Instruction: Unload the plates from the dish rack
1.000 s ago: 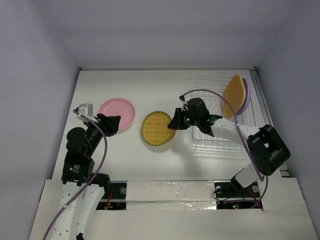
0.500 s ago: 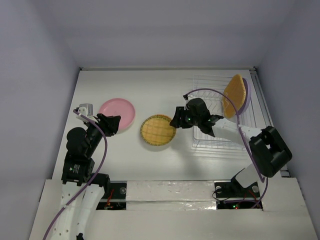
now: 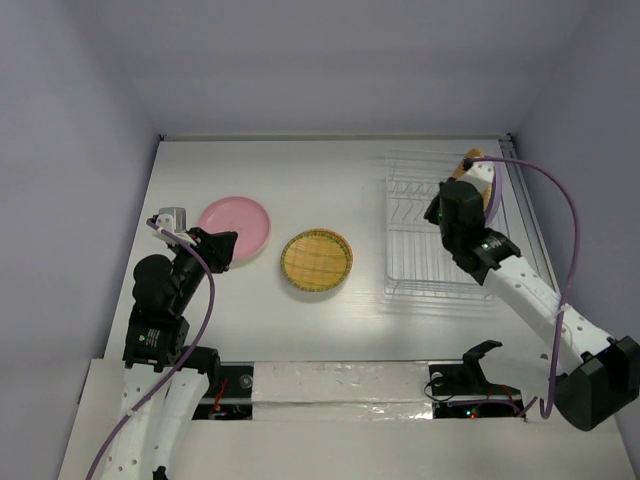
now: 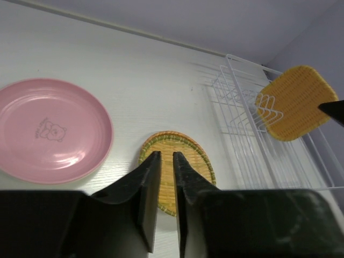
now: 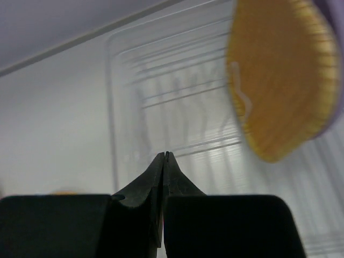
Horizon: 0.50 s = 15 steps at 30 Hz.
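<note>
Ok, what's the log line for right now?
table: pink plate, yellow woven plate | rack: orange woven plate | right fingers: shut, empty | left fingers: slightly apart, empty

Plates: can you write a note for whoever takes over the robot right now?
Left gripper: slightly open, empty, above the table near the pink plate.
Right gripper: shut, empty, over the dish rack, beside the orange woven plate.
Done: the pink plate and the yellow woven plate lie flat on the table.
To do: the orange woven plate stands in the dish rack, with a purple plate peeking out behind it. Both need lifting out.
</note>
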### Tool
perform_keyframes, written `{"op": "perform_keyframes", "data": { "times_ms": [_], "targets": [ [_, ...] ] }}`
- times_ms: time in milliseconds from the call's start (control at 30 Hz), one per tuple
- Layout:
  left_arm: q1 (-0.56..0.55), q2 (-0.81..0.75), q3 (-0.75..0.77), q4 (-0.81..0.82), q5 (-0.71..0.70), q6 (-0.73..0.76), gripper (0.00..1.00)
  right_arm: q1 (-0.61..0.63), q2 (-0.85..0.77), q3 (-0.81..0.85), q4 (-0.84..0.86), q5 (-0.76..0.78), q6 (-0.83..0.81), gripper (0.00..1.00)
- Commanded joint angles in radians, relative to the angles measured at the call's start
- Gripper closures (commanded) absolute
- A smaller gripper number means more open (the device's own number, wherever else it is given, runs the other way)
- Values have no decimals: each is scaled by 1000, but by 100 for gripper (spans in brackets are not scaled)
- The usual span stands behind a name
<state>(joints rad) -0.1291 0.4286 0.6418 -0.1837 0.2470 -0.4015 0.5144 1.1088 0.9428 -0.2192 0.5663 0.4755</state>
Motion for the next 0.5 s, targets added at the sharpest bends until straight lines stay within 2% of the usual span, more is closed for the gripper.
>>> {"op": "perform_keyframes", "data": {
  "times_ms": [0,33,67,100,133,167,267,367,467],
  "targets": [
    [5,-11,13,52,9,3,88,-132,-61,-31,-68,117,-31,100],
    [5,-13,13,52,8,4,91,-161,-73,-57,-63,103,-35,99],
    [5,-13,13,50,8,4,94,-218,-89,-67,-59,89,-43,85],
    [5,-13,13,50,9,6,97,-238,-89,-71,-57,60,-47,76],
    [5,-13,13,50,11,7,97,-253,-86,-78,-57,50,-49,60],
    [5,-13,13,50,9,7,98,-264,-81,-78,-55,47,-48,54],
    [-4,-8,15,50,12,9,97,-292,-60,-87,-36,27,-37,49],
    [-14,-4,16,49,9,9,91,-346,-15,-84,-9,3,-38,43],
    [-14,-1,16,47,12,9,87,-398,71,-41,7,-26,-52,42]
  ]
}}
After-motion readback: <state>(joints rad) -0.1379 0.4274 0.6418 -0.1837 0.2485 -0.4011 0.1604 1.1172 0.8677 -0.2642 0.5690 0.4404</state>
